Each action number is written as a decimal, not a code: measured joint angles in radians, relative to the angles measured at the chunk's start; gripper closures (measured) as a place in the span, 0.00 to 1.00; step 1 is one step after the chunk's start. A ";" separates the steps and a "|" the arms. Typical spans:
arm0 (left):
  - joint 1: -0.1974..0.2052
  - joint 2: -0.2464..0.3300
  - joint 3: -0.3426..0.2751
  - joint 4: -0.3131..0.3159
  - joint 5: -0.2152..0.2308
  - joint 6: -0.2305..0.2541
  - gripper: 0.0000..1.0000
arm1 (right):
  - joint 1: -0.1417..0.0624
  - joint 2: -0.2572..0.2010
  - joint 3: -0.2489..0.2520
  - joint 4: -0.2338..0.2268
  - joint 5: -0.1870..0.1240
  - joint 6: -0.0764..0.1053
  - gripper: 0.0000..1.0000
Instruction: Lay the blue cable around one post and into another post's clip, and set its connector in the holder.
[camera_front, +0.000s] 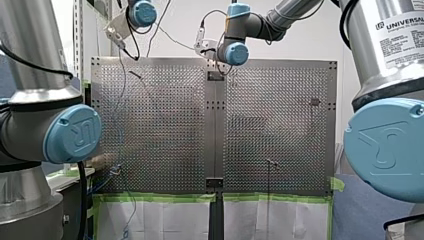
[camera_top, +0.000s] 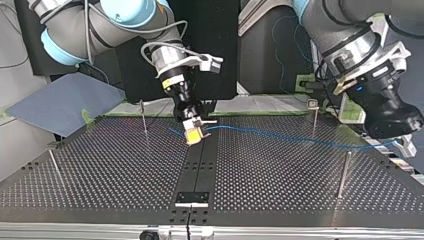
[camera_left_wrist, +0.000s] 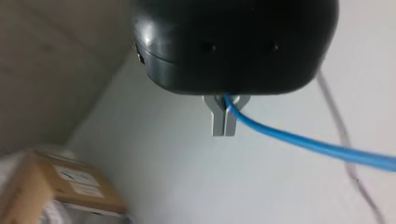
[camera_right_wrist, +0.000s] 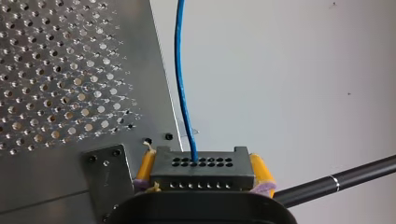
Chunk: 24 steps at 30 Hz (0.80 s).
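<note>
The blue cable (camera_top: 300, 138) runs low over the perforated table (camera_top: 110, 175) between my two grippers. My right gripper (camera_top: 192, 131), with yellow pads (camera_right_wrist: 262, 173), is shut on the black connector (camera_right_wrist: 203, 169) at the cable's end. It holds the connector just above the table's dark centre strip, close to the far edge in the top view. In the left wrist view my left gripper (camera_left_wrist: 223, 123) has its metal fingers shut on the blue cable (camera_left_wrist: 303, 142). That black left gripper (camera_top: 400, 142) hangs off the table's side at the top view's right.
Thin posts stand on the table: one (camera_top: 143, 117) beside my right gripper, one with a clip top (camera_top: 314, 116) behind the cable, one (camera_top: 344, 172) nearer the camera, one (camera_top: 54, 162) at the left. A black plate (camera_top: 191, 197) sits on the centre strip.
</note>
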 joint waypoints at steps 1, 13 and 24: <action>0.008 -0.007 -0.007 -0.008 0.007 -0.008 1.00 | 0.000 0.000 0.000 -0.001 0.000 0.001 1.00; 0.107 -0.050 -0.090 -0.091 0.107 -0.107 1.00 | -0.017 0.009 -0.008 -0.022 -0.007 0.003 1.00; 0.193 -0.085 -0.081 -0.048 0.193 -0.193 1.00 | -0.007 0.078 -0.085 0.005 -0.028 -0.002 1.00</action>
